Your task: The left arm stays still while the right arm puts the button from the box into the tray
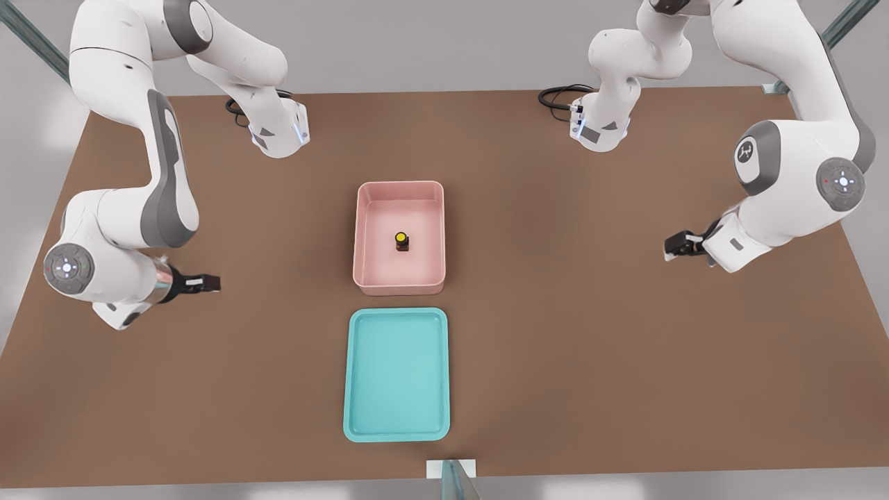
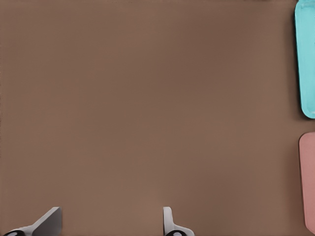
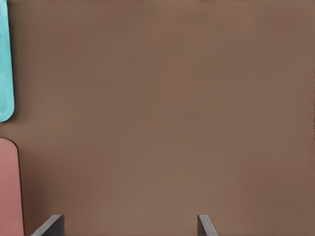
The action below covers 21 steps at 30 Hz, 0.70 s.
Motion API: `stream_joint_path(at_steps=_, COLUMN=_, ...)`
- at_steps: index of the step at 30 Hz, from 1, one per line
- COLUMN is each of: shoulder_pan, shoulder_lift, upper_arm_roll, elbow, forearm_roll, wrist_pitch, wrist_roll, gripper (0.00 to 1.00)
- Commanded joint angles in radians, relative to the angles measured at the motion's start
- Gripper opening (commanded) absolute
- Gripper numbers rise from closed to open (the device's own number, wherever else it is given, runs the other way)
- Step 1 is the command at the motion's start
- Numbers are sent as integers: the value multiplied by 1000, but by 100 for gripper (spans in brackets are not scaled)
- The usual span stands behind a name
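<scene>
Even, soft, bright light falls from above on the matte brown tabletop [image 1: 555, 312], which shows no glare, and the pink rectangular plastic box [image 1: 399, 237] and the shallow teal rectangular tray [image 1: 396, 375] cast only thin, faint shadows at their edges. The working right arm's small black two-finger gripper [image 1: 203, 282], out over bare table at the front view's left, has its 2 fingers apart in the right wrist view, with almost no shadow beneath. A bright highlight shows on the shiny silver wrist ring [image 1: 161, 279], and all 3 views look slightly soft, with blurred edges on the tray and box corners in the wrist views.

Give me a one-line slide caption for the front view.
Right arm's gripper, open, hovers off the box holding the button; tray waits alongside.
</scene>
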Motion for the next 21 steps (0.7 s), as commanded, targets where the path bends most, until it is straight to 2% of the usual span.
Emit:
stream_joint_path(at_steps=1, shoulder_pan=0, shoulder_lift=-1, upper_arm_roll=0, elbow=1, forearm_roll=1, wrist_pitch=72, wrist_roll=-12, gripper=100)
stream_joint_path(at_steps=3, shoulder_pan=14, shoulder_lift=5, upper_arm_roll=6, elbow=-1, forearm_roll=4, wrist_pitch=72, wrist_roll=35, gripper=100)
stream_joint_path(at_steps=8, shoulder_pan=191, shoulder_lift=17, upper_arm_roll=5, elbow=2, forearm_roll=13, wrist_pitch=72, wrist_roll=432, gripper=100)
stream_joint_path(at_steps=9, shoulder_pan=207, shoulder_lift=17, upper_arm_roll=6, elbow=-7, forearm_roll=62, wrist_pitch=100, wrist_roll=494, gripper=100)
stream_joint_path(at_steps=11, shoulder_pan=229, shoulder_lift=25, upper_arm_roll=14, elbow=-27, forearm_roll=64, wrist_pitch=113, wrist_roll=584, gripper=100)
stream_joint_path(at_steps=13, shoulder_pan=269, shoulder_lift=-67, upper_arm_roll=14, elbow=-234, forearm_roll=88, wrist_pitch=316, wrist_roll=699, gripper=100)
stream_joint_path(at_steps=17, shoulder_pan=399, shoulder_lift=-176, upper_arm_roll=16, elbow=-484, forearm_roll=125, wrist_pitch=491, wrist_roll=906, gripper=100)
stream_joint_path(at_steps=21, shoulder_pan=514, shoulder_lift=-170, upper_arm_roll=19, elbow=-605, forearm_roll=122, wrist_pitch=647, wrist_roll=1107, gripper=100)
